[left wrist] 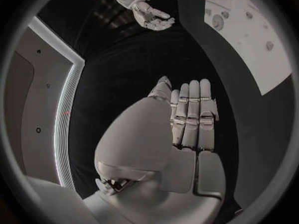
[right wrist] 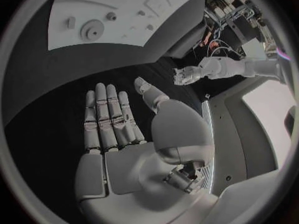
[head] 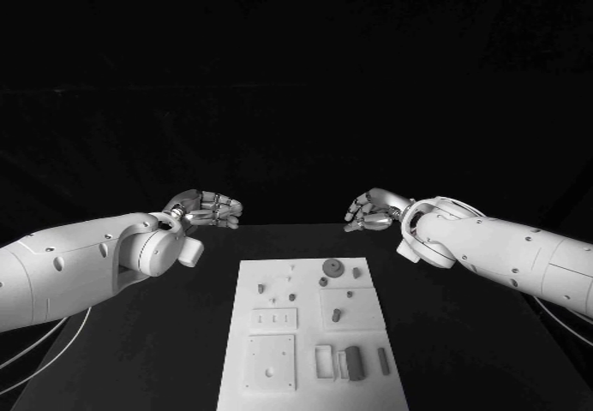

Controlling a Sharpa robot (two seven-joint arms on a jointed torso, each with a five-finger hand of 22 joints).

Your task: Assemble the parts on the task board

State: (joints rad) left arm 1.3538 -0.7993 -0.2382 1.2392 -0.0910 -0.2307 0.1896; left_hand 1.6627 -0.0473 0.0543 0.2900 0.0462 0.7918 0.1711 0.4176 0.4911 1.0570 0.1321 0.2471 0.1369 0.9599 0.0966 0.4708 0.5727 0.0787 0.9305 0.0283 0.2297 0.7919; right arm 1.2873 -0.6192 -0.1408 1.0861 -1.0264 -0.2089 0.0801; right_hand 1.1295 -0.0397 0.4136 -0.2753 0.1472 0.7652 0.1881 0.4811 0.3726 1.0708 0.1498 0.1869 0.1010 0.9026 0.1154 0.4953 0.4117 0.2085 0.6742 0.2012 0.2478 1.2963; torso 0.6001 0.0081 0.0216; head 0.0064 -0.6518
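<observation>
The white task board (head: pixel 309 336) lies in the middle of the black table. Grey parts lie on it: a round disc (head: pixel 332 268) near its far end, small pegs (head: pixel 262 288) around it, and a dark rectangular block (head: pixel 355 362) at its near right. My left hand (head: pixel 207 210) hovers beyond the board's far left corner, holding nothing. My right hand (head: pixel 374 211) hovers beyond the far right corner, also holding nothing. In the left wrist view my left hand (left wrist: pixel 190 117) has straight fingers, with the board (left wrist: pixel 268 64) beyond it. The right hand (right wrist: pixel 112 117) is partly curled, near the disc (right wrist: pixel 91 32).
Several square sub-plates with holes (head: pixel 273 318) sit on the board's near left half. Black table surface (head: pixel 470 342) runs on both sides of the board. Each wrist view shows the other hand: right hand (left wrist: pixel 151 16), left hand (right wrist: pixel 186 75).
</observation>
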